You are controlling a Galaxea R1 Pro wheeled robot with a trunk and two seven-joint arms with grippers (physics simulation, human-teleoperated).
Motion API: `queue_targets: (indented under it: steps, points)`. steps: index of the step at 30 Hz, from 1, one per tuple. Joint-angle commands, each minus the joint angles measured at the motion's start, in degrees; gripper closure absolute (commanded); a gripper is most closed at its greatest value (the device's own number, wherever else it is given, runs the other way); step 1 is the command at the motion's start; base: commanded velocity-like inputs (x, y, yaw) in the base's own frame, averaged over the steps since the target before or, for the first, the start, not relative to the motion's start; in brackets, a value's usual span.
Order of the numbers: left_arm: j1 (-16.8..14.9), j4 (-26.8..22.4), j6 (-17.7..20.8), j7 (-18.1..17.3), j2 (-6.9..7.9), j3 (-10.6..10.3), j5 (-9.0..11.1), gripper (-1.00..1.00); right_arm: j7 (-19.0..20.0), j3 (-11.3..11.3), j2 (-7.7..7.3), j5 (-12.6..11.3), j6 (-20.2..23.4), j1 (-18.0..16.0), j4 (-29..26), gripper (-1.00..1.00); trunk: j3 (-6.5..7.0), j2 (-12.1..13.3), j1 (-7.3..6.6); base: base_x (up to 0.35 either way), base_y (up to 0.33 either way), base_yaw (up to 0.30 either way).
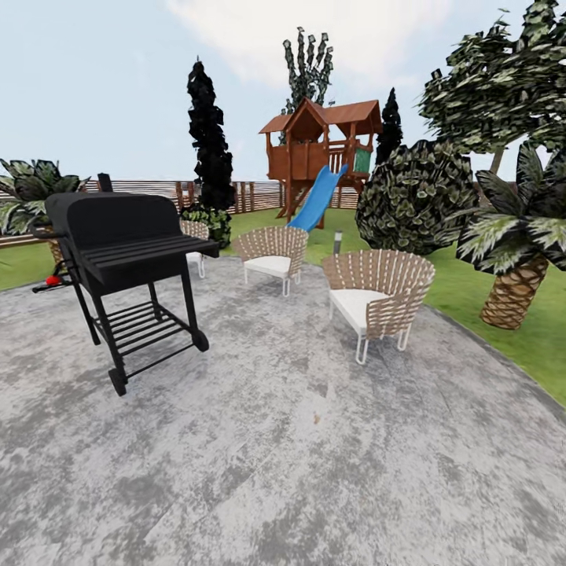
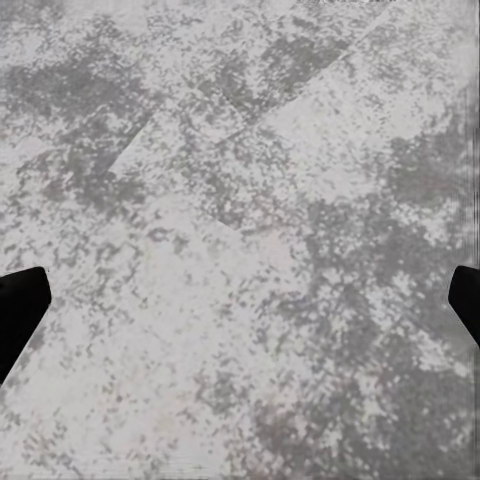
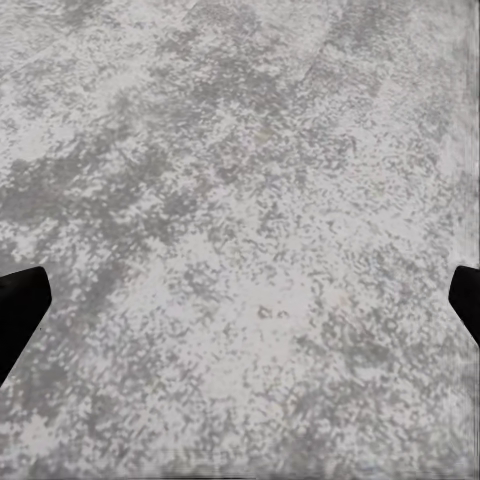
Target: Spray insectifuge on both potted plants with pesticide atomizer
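Two wicker chairs with white cushions stand on the grey paved patio [image 1: 299, 464] of the garden, one [image 1: 273, 255] further back and one [image 1: 379, 300] nearer, well apart; a third chair [image 1: 194, 233] shows partly behind the black barbecue grill [image 1: 126, 259], which stands on the patio's left part with its lid closed. Beyond the paving lies green lawn [image 1: 464, 287]; a wooden play tower [image 1: 322, 149] with a blue slide [image 1: 318, 198] stands near the brown slatted fence [image 1: 251, 196]; a palm with a scaly trunk [image 1: 515, 291] and a round leafy bush [image 1: 417, 196] stand at the right. The left gripper [image 2: 240, 305] hangs over mottled grey paving, its dark fingertips [image 2: 20, 305] spread wide with nothing between them; the right gripper [image 3: 240, 305] hangs likewise over the paving, fingertips [image 3: 20, 305] wide apart and empty.
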Motion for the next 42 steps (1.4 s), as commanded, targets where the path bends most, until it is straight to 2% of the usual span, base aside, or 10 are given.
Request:
queue_targets:
  steps: [1,14,42]
  points:
    - [-0.03,0.02,-0.18,-0.02,0.01,0.06,0.04,-1.0,-0.01,-0.03,0.01,0.03,-0.18,-0.05,0.06,-1.0,-0.06,-0.03,0.0,0.0,0.0,-0.267]
    - [0.03,0.01,-0.25,-0.02,-0.04,0.03,0.1,-1.0,-0.05,-0.03,0.01,0.02,-0.18,-0.05,0.01,-1.0,-0.06,-0.03,0.0,0.0,0.0,-0.267]
    - [0.03,0.02,-0.21,-0.02,0.06,0.1,0.13,-1.0,-0.06,-0.06,0.01,0.03,-0.18,-0.05,0.06,-1.0,-5.09,-11.26,6.15,0.0,0.0,-0.267]
